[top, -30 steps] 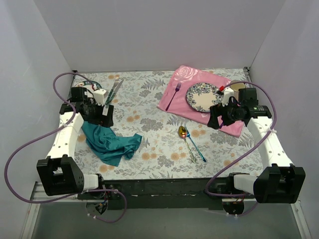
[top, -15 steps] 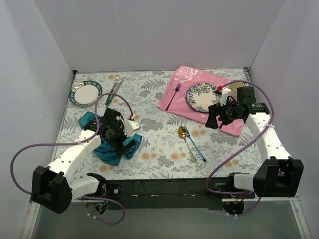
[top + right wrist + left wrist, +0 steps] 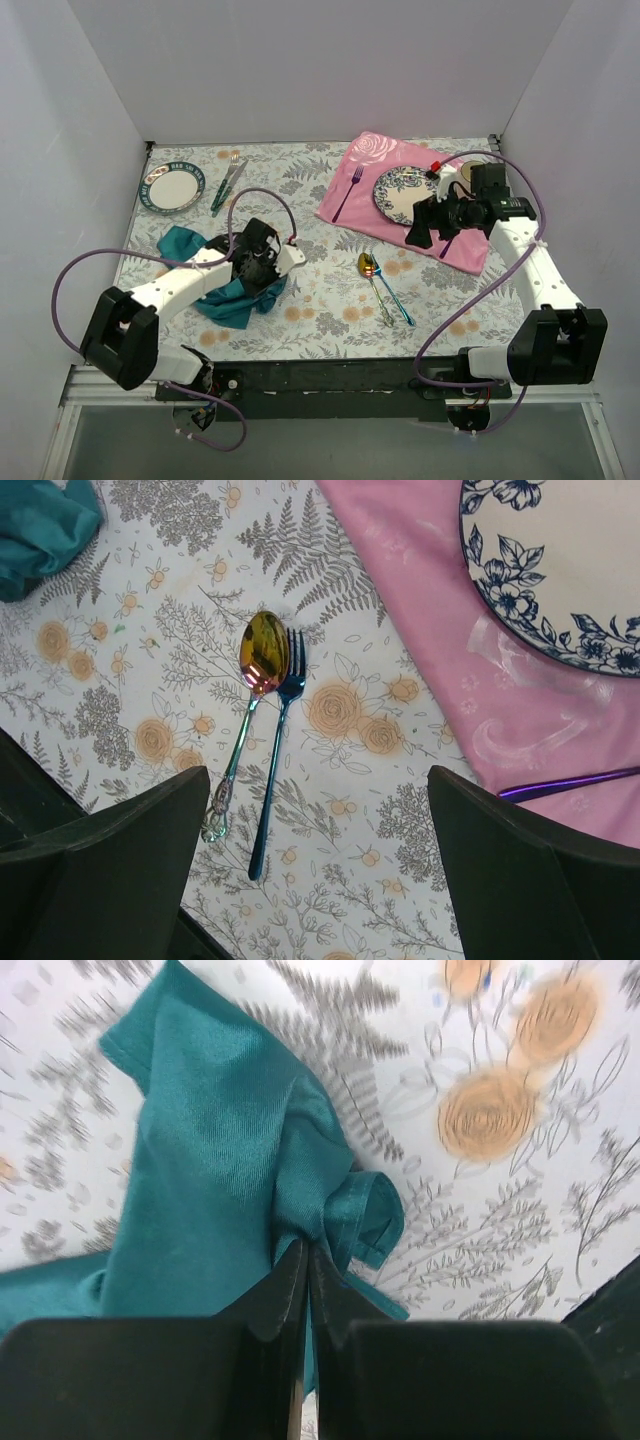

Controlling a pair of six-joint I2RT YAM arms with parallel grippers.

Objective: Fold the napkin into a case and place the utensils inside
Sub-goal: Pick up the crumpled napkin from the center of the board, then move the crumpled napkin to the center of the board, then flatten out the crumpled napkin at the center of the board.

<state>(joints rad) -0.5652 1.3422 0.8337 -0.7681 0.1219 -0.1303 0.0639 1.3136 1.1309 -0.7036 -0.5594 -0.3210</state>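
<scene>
Small plate [image 3: 172, 188]: far-left corner of the table [image 3: 300, 165], well apart from my work.
Green-handled fork and knife [image 3: 228, 178]: just beside that plate; not mine to take.
Napkin [image 3: 225, 300]: teal cloth, crumpled in a heap at the near left; not flat, no fold made.
Left gripper [image 3: 307, 1258]: my fingers are clenched on a bunched fold of the napkin, with several layers caught at once.
Risk, left: I judge that pulling from this bunch drags the whole heap instead of spreading it. The shiny cloth may also slide out of so shallow a pinch.
Rainbow spoon [image 3: 264, 652]: centre of the table, bowl close against the fork's tines.
Rainbow fork [image 3: 283, 695]: just right of the spoon, the two handles splaying apart.
Risk, centre: a napkin flung open toward the middle could sweep this pair out of line.
Right gripper [image 3: 318, 780]: my fingers are spread wide and hold nothing, hovering above and to the right of the pair.
Placemat [image 3: 372, 150]: pink, rose-patterned, far right; it bears a floral plate [image 3: 408, 194] and a purple fork [image 3: 347, 192].
Risk, right: the pieces lie so close that closing on one may nudge the other away. Coming down off-centre could snag the placemat's edge.
</scene>
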